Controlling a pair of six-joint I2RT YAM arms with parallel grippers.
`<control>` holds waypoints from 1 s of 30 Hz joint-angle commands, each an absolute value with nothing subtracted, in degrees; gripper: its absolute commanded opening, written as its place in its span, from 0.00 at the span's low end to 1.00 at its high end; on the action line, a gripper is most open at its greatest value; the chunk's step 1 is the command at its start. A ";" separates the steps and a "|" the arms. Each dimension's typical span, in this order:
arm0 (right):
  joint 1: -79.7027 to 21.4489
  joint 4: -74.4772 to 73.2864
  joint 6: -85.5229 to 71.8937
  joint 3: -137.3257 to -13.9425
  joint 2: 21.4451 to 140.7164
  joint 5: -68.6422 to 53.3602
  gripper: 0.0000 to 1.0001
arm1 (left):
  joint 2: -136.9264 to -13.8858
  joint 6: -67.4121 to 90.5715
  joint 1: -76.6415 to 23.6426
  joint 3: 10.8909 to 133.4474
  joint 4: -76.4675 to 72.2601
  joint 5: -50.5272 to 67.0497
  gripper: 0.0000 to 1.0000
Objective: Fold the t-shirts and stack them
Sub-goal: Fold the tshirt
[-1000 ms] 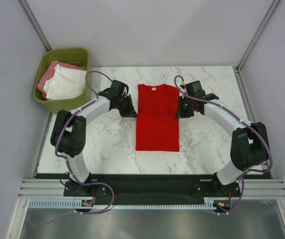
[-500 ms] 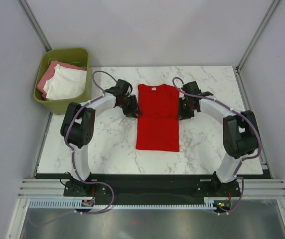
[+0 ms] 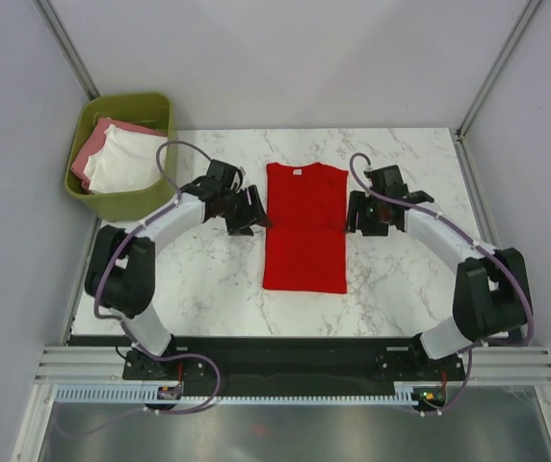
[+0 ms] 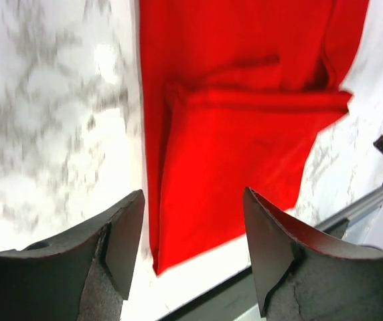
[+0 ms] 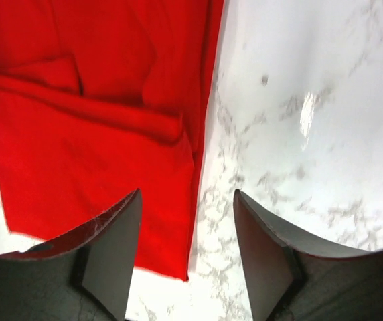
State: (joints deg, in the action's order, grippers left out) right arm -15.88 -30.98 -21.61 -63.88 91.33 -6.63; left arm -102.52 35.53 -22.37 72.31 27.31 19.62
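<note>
A bright red t-shirt [image 3: 303, 226] lies flat in the middle of the marble table, sleeves folded in, collar and white label at the far end. My left gripper [image 3: 251, 209] hovers open just off its left edge, nothing between its fingers. Across from it, my right gripper [image 3: 355, 214] stands open beside the right edge, also empty. The left wrist view shows the red t-shirt [image 4: 245, 134] beyond the open left gripper [image 4: 193, 224]. In the right wrist view the shirt's edge [image 5: 91, 134] runs past the open right gripper [image 5: 187, 224]. A white t-shirt [image 3: 126, 162] and a pink one [image 3: 91, 152] lie in the bin.
The olive-green bin [image 3: 112, 202] sits on the table's far left corner. Bare marble [image 3: 406, 279] lies on both sides of the shirt. Grey walls close in on the left, the right and the back.
Both grippers went from shut to open and let go of the red shirt's folded sides. Each has drawn slightly outward from the shirt's edge.
</note>
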 commanded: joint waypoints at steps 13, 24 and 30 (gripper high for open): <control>-18.37 -28.04 -34.53 -31.57 65.66 -18.54 0.53 | -78.58 45.70 -30.85 41.05 21.36 21.00 0.66; -20.04 -21.36 -37.53 -28.74 68.11 -20.30 0.51 | -80.77 47.28 -31.38 38.41 18.37 22.23 0.65; -20.30 -18.81 -37.70 -29.79 71.98 -20.21 0.48 | -83.49 47.64 -31.38 38.50 16.70 22.76 0.60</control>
